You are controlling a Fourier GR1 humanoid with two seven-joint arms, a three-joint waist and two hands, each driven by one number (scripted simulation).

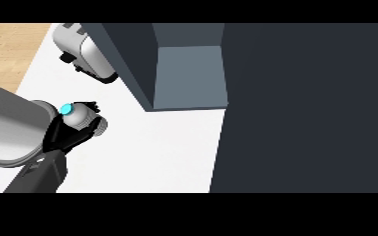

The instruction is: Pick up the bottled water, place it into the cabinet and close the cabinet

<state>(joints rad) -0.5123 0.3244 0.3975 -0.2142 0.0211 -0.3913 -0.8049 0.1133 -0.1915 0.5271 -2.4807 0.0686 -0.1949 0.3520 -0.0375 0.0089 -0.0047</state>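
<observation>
The bottled water [77, 116] has a pale body and a cyan cap, and it is tilted over the white counter [155, 150] at the left of the head view. My left hand [69, 136] is curled round it from below, black fingers on both sides. Its dark forearm enters from the lower left corner. The cabinet [188, 75] stands to the upper right of the bottle, with its blue-grey inside showing between dark walls. A gap of counter lies between the bottle and the cabinet. My right hand does not show.
A white and grey toaster-like appliance [87, 55] sits at the back left, next to the cabinet's dark left wall [122, 60]. A large dark panel [295, 110] fills the right side. A big grey rounded shape [22, 130] lies at the left edge.
</observation>
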